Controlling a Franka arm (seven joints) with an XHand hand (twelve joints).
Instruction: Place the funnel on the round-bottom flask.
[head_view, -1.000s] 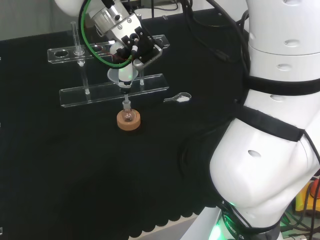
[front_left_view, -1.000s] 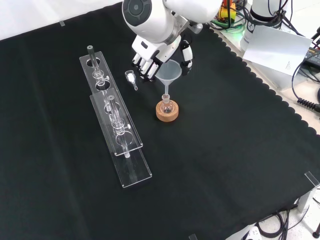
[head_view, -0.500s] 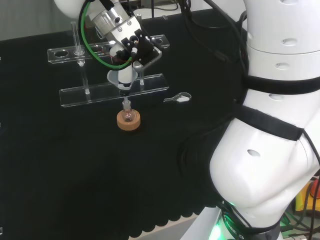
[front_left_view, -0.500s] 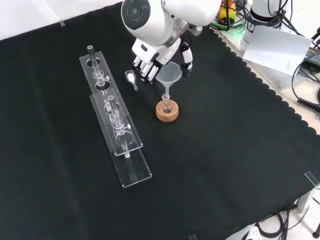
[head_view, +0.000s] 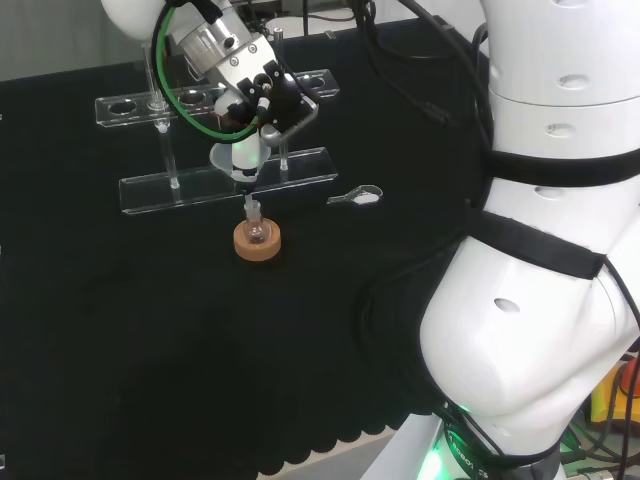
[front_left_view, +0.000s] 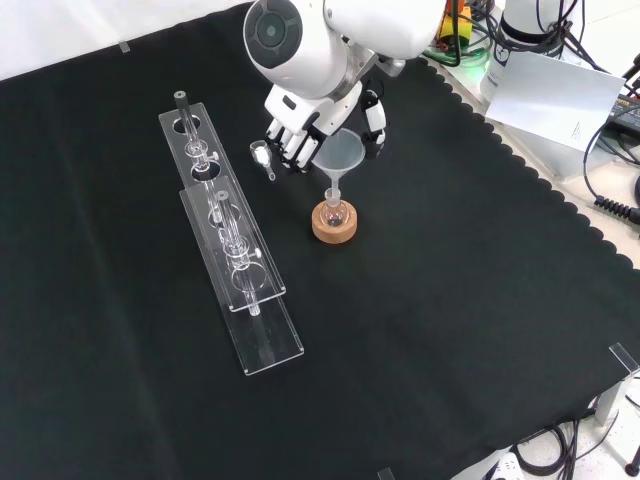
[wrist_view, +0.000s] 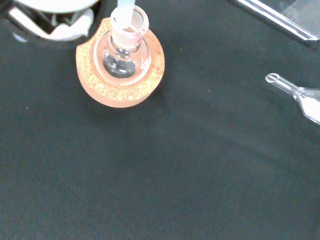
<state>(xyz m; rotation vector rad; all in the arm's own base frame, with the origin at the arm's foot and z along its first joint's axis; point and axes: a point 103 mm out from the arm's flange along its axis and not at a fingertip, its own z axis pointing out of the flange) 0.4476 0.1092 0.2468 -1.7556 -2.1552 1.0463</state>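
Hand (front_left_view: 300, 130) has fingers curled round the funnel (front_left_view: 340, 155), stem tip at the flask (wrist_view: 122, 55) mouth. Keep the stem plumb over the flask, lower straight, release once seated.

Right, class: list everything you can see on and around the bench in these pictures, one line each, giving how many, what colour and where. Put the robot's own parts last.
Funnel: one, translucent white, held by the hand, its stem at the flask's neck.
Round-bottom flask: one, clear glass, upright on the cork ring.
Cork ring: one, tan, mid-cloth, under the flask.
Rack: one, clear plastic, left of the flask in the front view, holding glass tubes.
Small glass spoon: one, clear, on the cloth between rack and hand.
Cloth: one, black, covering the bench.
Arm: one, white.
Hand: one, black and white, curled round the funnel.
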